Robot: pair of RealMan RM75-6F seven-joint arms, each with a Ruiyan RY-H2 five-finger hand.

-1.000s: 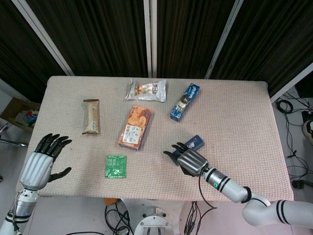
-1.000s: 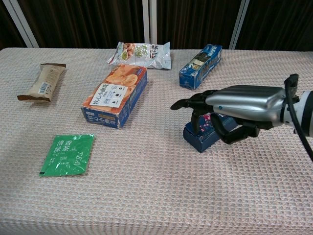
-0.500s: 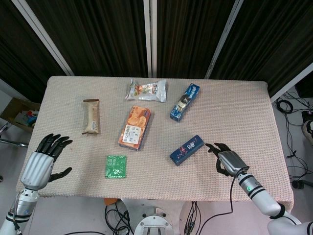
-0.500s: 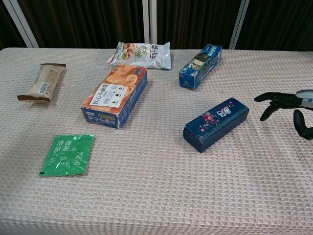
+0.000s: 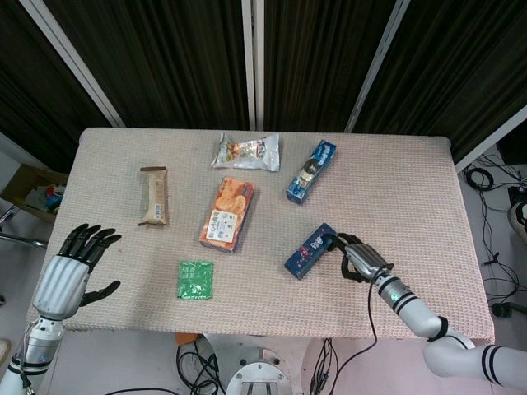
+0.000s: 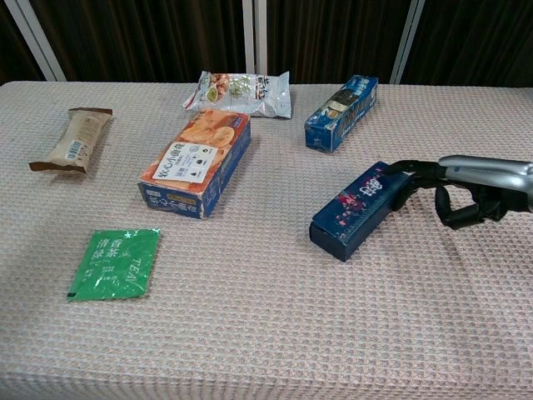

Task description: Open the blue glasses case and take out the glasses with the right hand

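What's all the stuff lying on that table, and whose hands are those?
Glasses case: one, dark blue, closed, right of centre.
Biscuit box: one, orange and blue, centre.
Tea sachet: one, green, near left.
Snack bar: one, beige, far left.
Snack bag: one, silvery, far centre.
Long box: one, blue, far right.
Table: one, pinkish woven cover.
Left robot hand: silver and black, fingers spread, over the table's near left corner.
Right robot hand: silver and black, fingertips at the case's far end.

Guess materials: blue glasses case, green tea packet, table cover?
Blue glasses case: rigid, likely printed card or plastic; sharp edges, matte floral print. Green tea packet: thin glossy plastic or foil; flat, slight sheen. Table cover: woven fabric, waffle texture.
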